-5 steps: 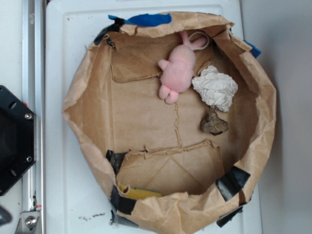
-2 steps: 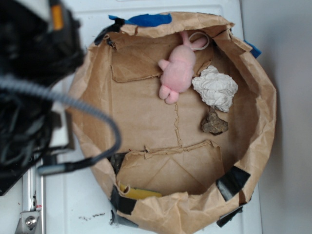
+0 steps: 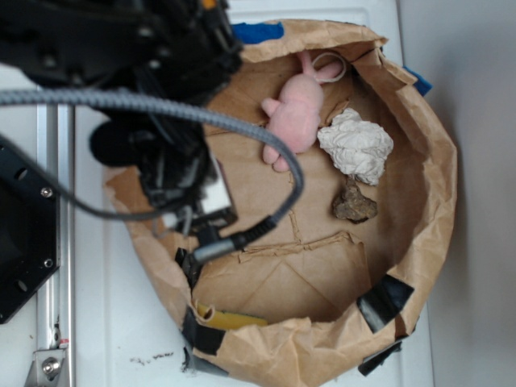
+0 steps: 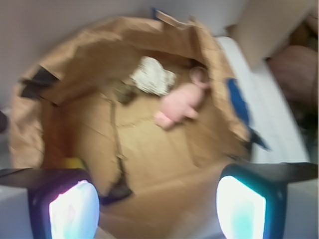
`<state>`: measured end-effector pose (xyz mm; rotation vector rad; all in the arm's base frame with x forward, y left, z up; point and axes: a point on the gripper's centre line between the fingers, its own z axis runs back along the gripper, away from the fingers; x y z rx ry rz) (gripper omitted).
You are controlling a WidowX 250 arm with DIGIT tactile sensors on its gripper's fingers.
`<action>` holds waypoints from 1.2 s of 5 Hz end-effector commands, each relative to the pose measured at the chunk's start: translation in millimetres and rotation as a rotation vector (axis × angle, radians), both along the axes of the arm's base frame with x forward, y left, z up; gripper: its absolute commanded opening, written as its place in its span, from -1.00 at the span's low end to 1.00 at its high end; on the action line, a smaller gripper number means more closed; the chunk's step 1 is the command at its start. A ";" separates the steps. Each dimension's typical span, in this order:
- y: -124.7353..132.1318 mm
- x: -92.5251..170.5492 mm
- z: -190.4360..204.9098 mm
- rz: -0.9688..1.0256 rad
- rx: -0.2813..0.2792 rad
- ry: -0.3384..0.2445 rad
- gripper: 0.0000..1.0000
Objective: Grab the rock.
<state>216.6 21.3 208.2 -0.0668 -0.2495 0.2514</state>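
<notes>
The rock (image 3: 353, 204) is a small dark, jagged lump on the floor of the brown paper bag (image 3: 439, 201), right of centre and just below the crumpled white paper wad (image 3: 355, 145). In the blurred wrist view the rock (image 4: 124, 93) shows far ahead, left of the wad (image 4: 152, 77). My gripper (image 3: 193, 205) hangs over the bag's left side, well apart from the rock. In the wrist view the gripper (image 4: 157, 209) is open, its two pads wide apart with only the bag's floor between them.
A pink plush toy (image 3: 294, 113) lies at the back of the bag, next to the wad. The bag's crumpled walls rise all round, patched with black tape (image 3: 385, 300) and blue tape (image 3: 258, 32). A yellow piece (image 3: 230, 320) sits at the front wall. A black base (image 3: 24, 230) stands at left.
The arm has swung in from the left and now covers the bag's upper left part. The rock, the wad and the toy have not moved.
</notes>
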 end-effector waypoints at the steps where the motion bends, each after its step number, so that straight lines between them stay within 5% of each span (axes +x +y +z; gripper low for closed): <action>1: 2.6 0.5 6.9 0.010 0.000 -0.026 1.00; 2: 2.6 0.5 6.9 0.010 0.000 -0.026 1.00; 4: -28.9 54.8 -57.9 -0.141 -0.049 0.015 1.00; 6: -28.1 59.2 -84.5 -0.267 -0.051 -0.043 1.00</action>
